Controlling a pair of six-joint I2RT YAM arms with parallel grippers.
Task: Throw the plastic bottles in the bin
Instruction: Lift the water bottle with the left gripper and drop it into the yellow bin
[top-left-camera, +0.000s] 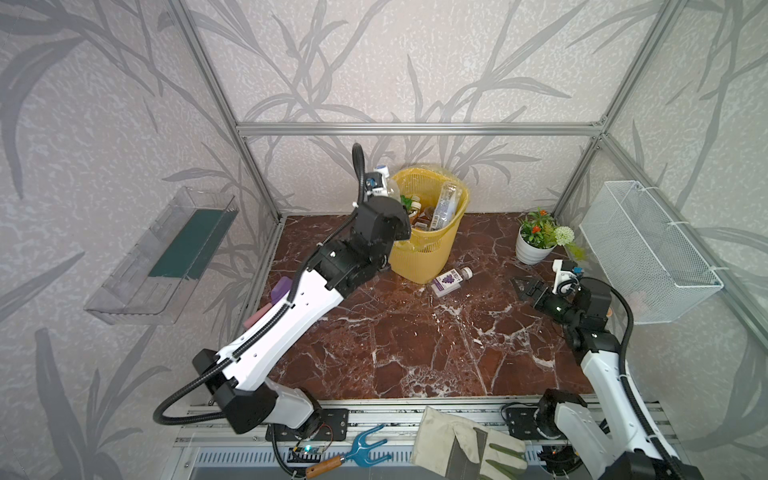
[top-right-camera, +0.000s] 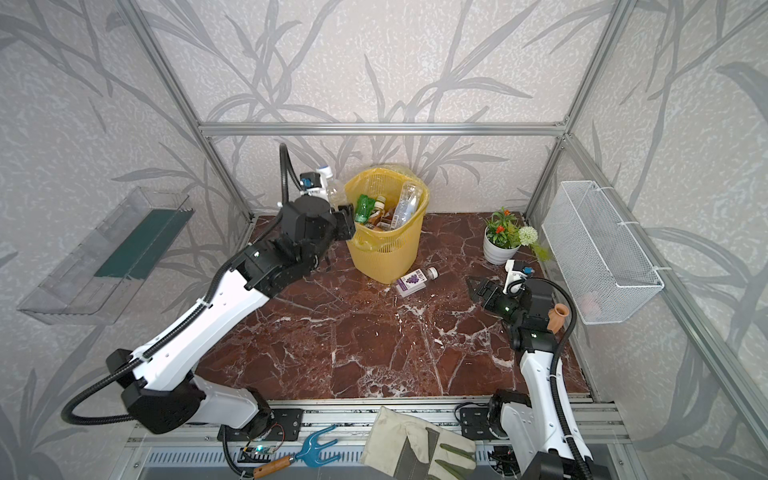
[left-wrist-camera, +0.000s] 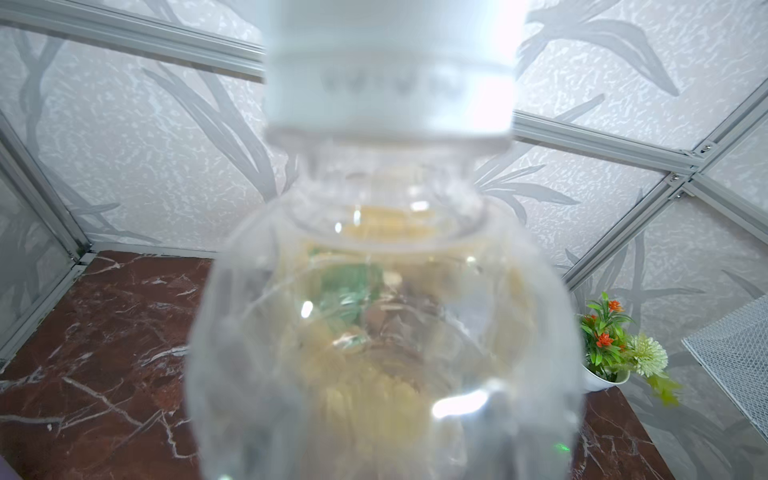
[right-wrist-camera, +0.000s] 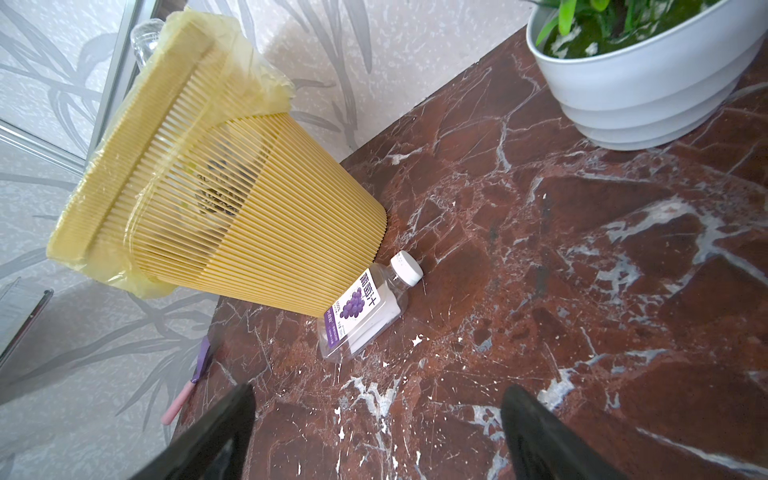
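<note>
Clear bottle (left-wrist-camera: 382, 332) between opening left jaws beside bin (top-left-camera: 428, 257); right jaws gape, short of purple-label bottle (right-wrist-camera: 365, 307).

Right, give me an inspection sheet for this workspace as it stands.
Surface: marble tabletop, no spills seen.
Job's things: yellow bin upright with several bottles inside; purple-label bottle lying at its base; clear bottle beside the rim.
Clutter: potted plant on the tabletop; glove and blue rake on the front rail.
Grippers: left gripper opening around the clear bottle; right gripper open, empty.
Cables: black conduit looping off each arm.
Surroundings: wire basket and clear shelf on patterned walls.
</note>
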